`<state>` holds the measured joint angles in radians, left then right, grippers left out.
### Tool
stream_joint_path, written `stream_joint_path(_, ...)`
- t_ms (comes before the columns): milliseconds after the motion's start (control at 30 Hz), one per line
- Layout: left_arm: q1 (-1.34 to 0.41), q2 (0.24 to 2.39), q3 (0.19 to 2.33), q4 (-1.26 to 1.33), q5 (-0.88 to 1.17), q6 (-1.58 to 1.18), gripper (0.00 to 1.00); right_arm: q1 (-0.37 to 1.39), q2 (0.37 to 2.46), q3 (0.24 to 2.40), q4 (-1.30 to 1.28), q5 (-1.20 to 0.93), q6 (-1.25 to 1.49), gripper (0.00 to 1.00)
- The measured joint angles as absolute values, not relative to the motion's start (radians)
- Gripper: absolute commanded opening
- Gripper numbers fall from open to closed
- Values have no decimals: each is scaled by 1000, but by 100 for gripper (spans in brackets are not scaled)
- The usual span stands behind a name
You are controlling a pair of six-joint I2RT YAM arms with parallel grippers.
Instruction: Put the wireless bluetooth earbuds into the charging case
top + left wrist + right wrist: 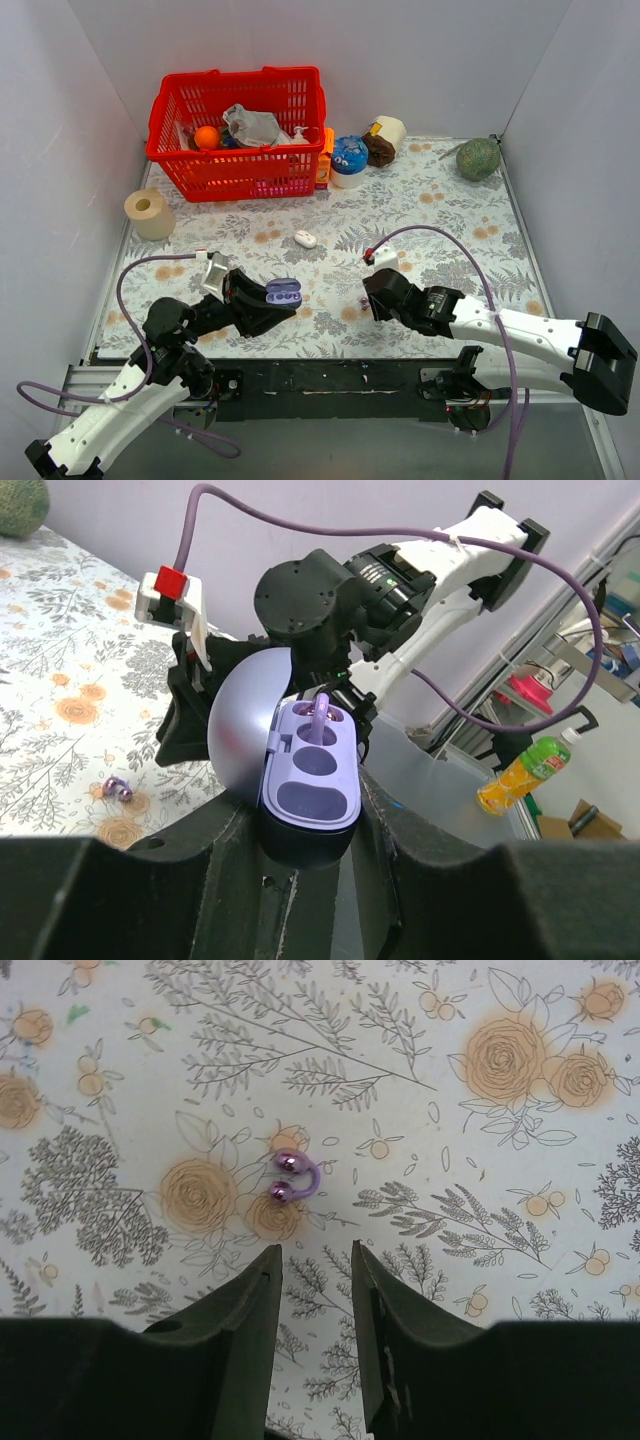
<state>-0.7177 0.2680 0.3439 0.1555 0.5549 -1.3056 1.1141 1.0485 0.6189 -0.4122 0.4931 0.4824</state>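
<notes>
My left gripper (308,830) is shut on the pale lavender charging case (312,780) and holds it above the table with its lid (238,730) swung open. One purple earbud (320,713) sits in the case's far socket; the near sockets are bare. The other earbud (294,1176), a small shiny purple hook, lies on the floral cloth just beyond my right gripper (312,1256), slightly left of its gap. That gripper is open with nothing between its fingers. In the top view the case (283,292) faces the right gripper (371,302).
A red basket (240,135) of items stands at the back left, with a paper roll (150,213) on the left edge. A small white object (305,239) lies mid-table. A blue-topped cup (350,160), a tape roll (388,133) and a green ball (478,158) line the back.
</notes>
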Motion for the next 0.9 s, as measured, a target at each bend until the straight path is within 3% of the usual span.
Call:
stream_joint_path(233,-718,263,334,122,518,-1313,0,963,1104,539,-266,409,507,46)
stream_joint_path(900,-718,289,334,96,512,-1297,0,931,1260,530,-133,318,474,46)
